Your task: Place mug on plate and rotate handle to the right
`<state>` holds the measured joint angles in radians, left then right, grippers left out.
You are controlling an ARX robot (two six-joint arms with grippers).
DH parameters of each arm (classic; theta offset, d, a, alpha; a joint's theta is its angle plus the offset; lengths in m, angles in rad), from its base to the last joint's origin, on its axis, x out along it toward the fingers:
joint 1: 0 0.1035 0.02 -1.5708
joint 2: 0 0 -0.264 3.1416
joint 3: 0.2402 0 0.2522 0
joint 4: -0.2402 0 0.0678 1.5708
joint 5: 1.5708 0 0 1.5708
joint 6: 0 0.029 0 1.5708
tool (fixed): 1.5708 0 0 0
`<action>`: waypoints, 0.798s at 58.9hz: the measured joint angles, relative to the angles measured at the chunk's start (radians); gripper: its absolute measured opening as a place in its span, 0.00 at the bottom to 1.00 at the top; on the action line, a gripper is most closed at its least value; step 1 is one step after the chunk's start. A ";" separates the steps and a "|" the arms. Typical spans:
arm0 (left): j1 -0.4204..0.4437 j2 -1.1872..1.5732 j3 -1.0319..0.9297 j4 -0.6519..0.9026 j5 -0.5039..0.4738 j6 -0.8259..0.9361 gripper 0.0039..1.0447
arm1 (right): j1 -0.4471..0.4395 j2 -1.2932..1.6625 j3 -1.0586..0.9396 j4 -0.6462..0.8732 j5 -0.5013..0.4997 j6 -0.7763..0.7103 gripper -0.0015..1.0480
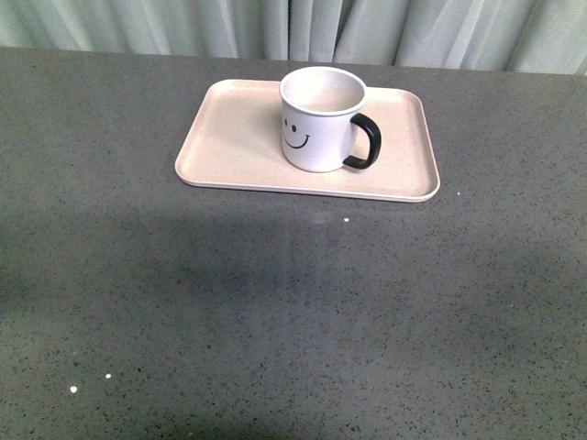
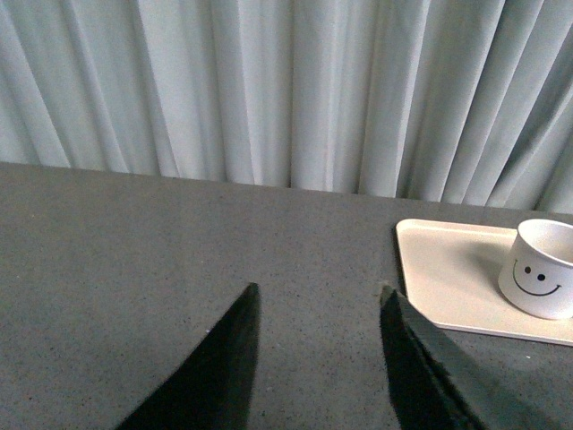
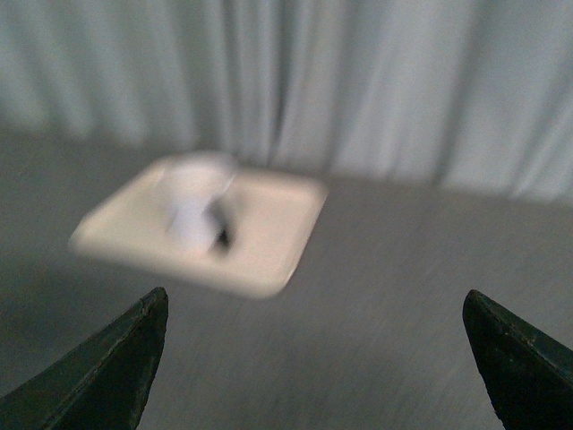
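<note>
The white mug (image 1: 321, 119) with a black smiley face stands upright on the pale pink-beige plate (image 1: 229, 147). Its black handle (image 1: 365, 142) points to the right in the front view. Neither arm shows in the front view. In the left wrist view the left gripper (image 2: 318, 296) is open and empty over bare table, with the plate (image 2: 448, 278) and mug (image 2: 542, 280) off to one side. In the blurred right wrist view the right gripper (image 3: 313, 305) is wide open and empty, well short of the plate (image 3: 269, 233) and mug (image 3: 192, 210).
The grey speckled table (image 1: 293, 312) stretches from the plate to the near edge. Pale curtains (image 1: 293, 27) hang behind the table's far edge. A few white specks lie on the table at the near left.
</note>
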<state>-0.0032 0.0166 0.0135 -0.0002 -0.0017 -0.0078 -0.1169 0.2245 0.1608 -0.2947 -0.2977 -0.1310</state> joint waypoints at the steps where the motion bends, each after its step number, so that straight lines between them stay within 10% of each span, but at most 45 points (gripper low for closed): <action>1: 0.001 0.000 0.000 0.000 0.003 0.000 0.49 | -0.055 0.136 0.070 -0.081 -0.100 -0.039 0.91; 14: 0.001 0.000 0.000 0.000 0.002 0.000 0.92 | -0.089 0.927 0.590 0.089 -0.196 -0.112 0.91; 47: 0.001 0.000 0.000 0.000 0.002 0.003 0.91 | 0.192 1.818 1.373 -0.072 0.053 0.129 0.91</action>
<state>-0.0025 0.0162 0.0135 -0.0002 0.0002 -0.0051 0.0746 2.0422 1.5341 -0.3664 -0.2443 -0.0025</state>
